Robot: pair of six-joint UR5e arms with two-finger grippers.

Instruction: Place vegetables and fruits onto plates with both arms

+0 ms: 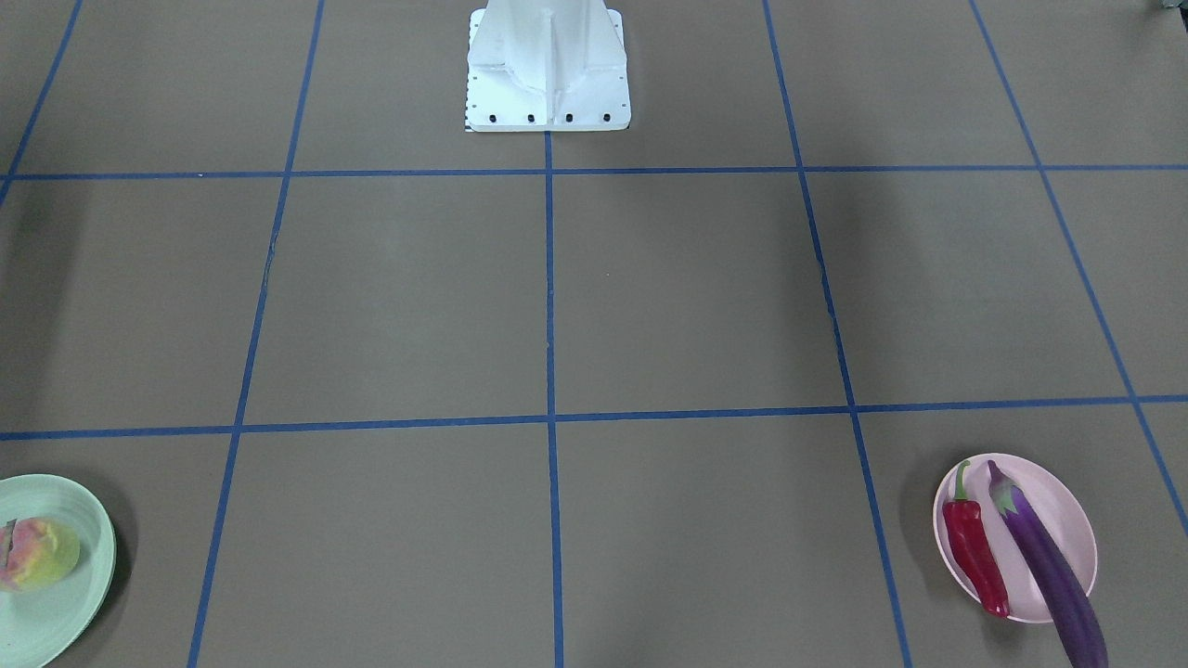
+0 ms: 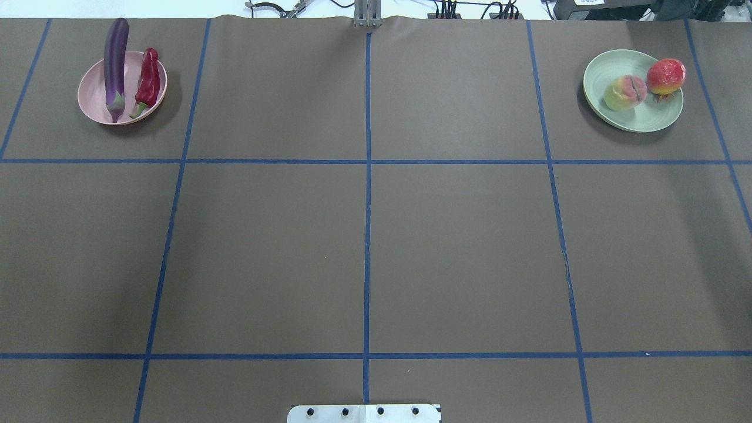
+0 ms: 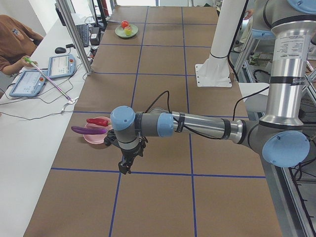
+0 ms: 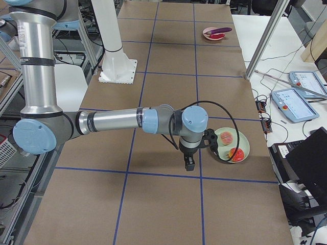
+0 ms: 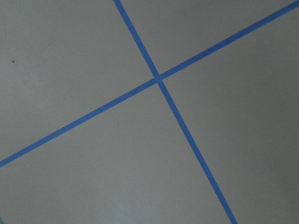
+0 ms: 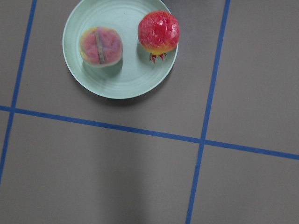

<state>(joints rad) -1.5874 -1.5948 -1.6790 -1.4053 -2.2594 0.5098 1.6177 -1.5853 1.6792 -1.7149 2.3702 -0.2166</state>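
Note:
The purple eggplant [image 2: 115, 59] and the red chili [image 2: 148, 76] lie side by side on the pink plate [image 2: 94, 100] at the far left; the eggplant's tip sticks out over the rim. The peach [image 2: 624, 93] and the red-orange fruit [image 2: 665, 75] sit on the mint green plate [image 2: 634, 117] at the far right, also in the right wrist view [image 6: 121, 84]. My left gripper [image 3: 126, 165] hangs above the table beside the pink plate. My right gripper [image 4: 189, 163] hangs beside the green plate. Both show only in side views, so I cannot tell their state.
The white base block [image 2: 364, 413] stands at the table's near middle edge. Blue tape lines [image 5: 159, 78] grid the brown table. An operator [image 3: 15, 42] sits at a side desk with tablets [image 3: 59, 66]. Aluminium posts [image 4: 260, 46] stand along the table's far edge.

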